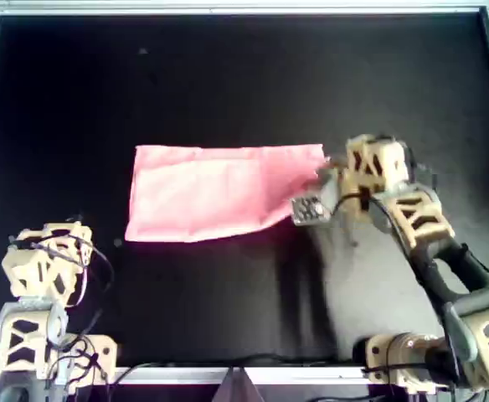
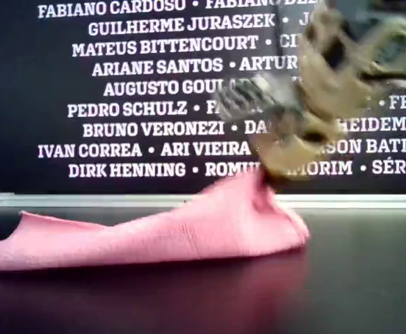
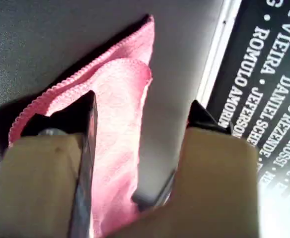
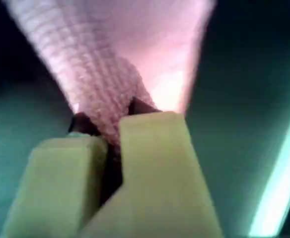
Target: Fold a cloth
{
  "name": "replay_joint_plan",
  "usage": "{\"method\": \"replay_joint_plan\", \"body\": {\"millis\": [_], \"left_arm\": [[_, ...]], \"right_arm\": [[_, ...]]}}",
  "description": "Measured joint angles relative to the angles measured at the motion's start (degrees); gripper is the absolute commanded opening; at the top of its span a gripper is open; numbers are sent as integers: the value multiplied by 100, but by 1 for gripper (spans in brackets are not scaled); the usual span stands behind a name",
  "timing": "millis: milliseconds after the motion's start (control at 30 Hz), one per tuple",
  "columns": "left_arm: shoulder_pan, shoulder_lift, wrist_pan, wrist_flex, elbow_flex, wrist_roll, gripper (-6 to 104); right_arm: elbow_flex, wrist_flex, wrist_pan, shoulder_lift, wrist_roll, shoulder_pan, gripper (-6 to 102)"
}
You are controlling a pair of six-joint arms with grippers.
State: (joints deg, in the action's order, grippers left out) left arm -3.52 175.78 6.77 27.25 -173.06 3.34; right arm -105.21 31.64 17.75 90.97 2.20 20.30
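On the black tabletop (image 1: pixel 228 75) we see one pink cloth (image 1: pixel 211 193), already doubled into a long band whose long axis runs from the overhead view's left to its right. Our right gripper (image 1: pixel 318 186) sits at the band's end on the overhead view's right, its jaws pressed together on a pinch of fabric; the right wrist view shows the cloth (image 4: pixel 110 74) fanning away from the pinch, and the exterior view shows that end of the cloth (image 2: pixel 189 233) lifted into a peak under the gripper (image 2: pixel 272 174) while the rest lies flat.

So the whole cloth stretches away from the held end toward the overhead view's left, and we judge the next fold would carry this end along that axis.

Our left gripper (image 1: pixel 48 260) is parked near the overhead view's lower left corner, well apart from the cloth, jaws spread and holding nothing; its wrist view looks past them at the cloth (image 3: pixel 120 124). The right arm is plainly the nearer one. We count one cloth and two grippers.
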Motion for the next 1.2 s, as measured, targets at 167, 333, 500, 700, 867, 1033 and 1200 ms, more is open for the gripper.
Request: {"method": "replay_joint_plan", "body": {"millis": [167, 333, 500, 700, 867, 1033, 1200], "left_arm": [[0, 0, 0, 0, 0, 0, 64], [0, 0, 0, 0, 0, 0, 64], [0, 0, 0, 0, 0, 0, 64], [0, 0, 0, 0, 0, 0, 64], [0, 0, 0, 0, 0, 0, 64], [0, 0, 0, 0, 0, 0, 64], [0, 0, 0, 0, 0, 0, 64]], "right_arm": [[914, 0, 0, -439, 9, 615, 1], [1705, 0, 0, -1195, 9, 1266, 1], [2593, 0, 0, -1951, 9, 1837, 1], [4104, 0, 0, -3015, 35, 2355, 1], [5344, 0, 53, -3639, 70, 2769, 1], [6100, 0, 70, -4184, 70, 3217, 1], [6425, 0, 70, -4746, 70, 3524, 3]]}}
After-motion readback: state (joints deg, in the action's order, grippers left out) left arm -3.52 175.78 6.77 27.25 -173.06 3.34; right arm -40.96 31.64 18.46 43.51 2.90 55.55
